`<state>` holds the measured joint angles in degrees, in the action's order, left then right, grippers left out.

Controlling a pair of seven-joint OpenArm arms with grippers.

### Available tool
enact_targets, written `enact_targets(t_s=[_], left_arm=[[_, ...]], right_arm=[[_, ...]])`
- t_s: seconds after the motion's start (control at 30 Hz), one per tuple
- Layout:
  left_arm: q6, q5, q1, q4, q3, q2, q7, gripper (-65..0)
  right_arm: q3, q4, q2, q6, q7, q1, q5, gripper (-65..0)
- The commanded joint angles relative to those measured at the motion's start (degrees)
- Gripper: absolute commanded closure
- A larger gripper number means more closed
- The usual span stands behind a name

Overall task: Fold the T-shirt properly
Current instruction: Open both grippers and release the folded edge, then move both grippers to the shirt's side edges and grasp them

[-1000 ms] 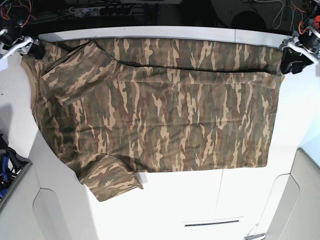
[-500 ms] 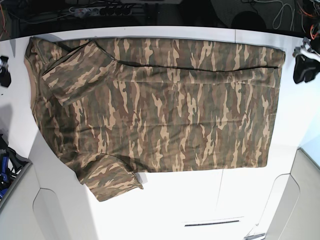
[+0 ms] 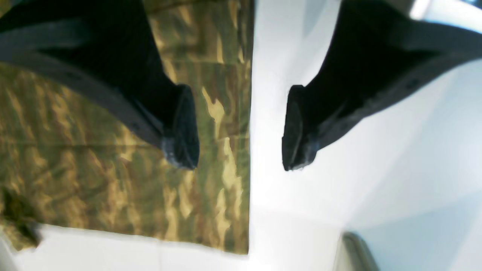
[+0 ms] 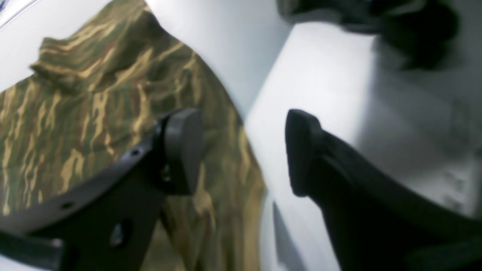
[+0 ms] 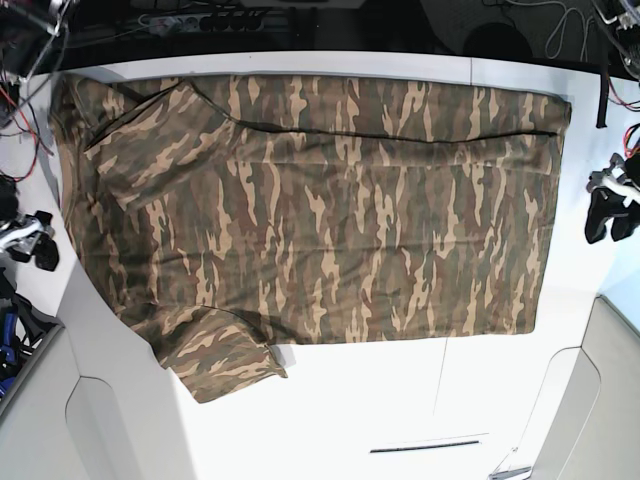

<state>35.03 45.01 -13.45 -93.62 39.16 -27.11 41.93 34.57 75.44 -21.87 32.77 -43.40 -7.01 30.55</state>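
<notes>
T-shirt (image 5: 320, 210) spread flat over white table (image 5: 400, 400), camouflage in olive, brown and tan, filling most of the top in the base view. Far long edge folded over toward the middle, leaving a dark crease line across the upper part. One sleeve folded in and lying on the body at that view's upper left; other sleeve (image 5: 225, 365) sticking out at the lower left over bare table. Straight hem side toward that view's right, ending short of the table's edge.

Left gripper (image 3: 241, 130) hanging off the shirt's hem side, black fingers (image 3: 182, 128) spread wide, nothing between them; one finger over cloth, the other over bare white table, straight cloth edge running between the two. Seen small at the right edge of the base view (image 5: 608, 210), apart from the shirt.

Right gripper (image 4: 241, 150) likewise spread wide and empty, one finger above camouflage cloth, the other above table, beside the shirt's curved edge. At the left edge of the base view (image 5: 30, 245), just clear of the cloth.

Around the scene: cables (image 5: 30, 60) at the far left corner, a power strip (image 5: 200, 18) in the dark strip behind the table, more wiring at the far right. Pale curved panels (image 5: 110, 420) along the near corners. Nothing lying on top of the shirt.
</notes>
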Motion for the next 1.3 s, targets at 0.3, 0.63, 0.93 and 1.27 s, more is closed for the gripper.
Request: enact_targets(t_s=[0.3, 0.63, 0.93, 1.27], left_arm=[[-0.1, -4.4, 18.9, 22.7, -13.4, -6.8, -4.5, -43.9], [0.0, -7.2, 32.5, 42.9, -19.3, -7.2, -8.9, -43.9], [0.0, -7.2, 33.7, 48.1, -22.9, -6.4, -10.8, -43.9], [-0.3, -11.7, 33.8, 48.0, -23.0, -2.1, -11.6, -43.9]], right_arm=[[-6.2, -23.2, -1.3, -0.4, 9.4, -18.2, -7.8, -34.7], [-9.7, -34.7, -1.4, -0.4, 17.9, -22.1, -15.4, -35.0], [-13.0, -38.4, -0.8, 0.7, 19.4, -21.8, -16.1, -35.0], [-13.0, -38.4, 2.5, 1.1, 18.9, -21.9, -14.9, -35.0]])
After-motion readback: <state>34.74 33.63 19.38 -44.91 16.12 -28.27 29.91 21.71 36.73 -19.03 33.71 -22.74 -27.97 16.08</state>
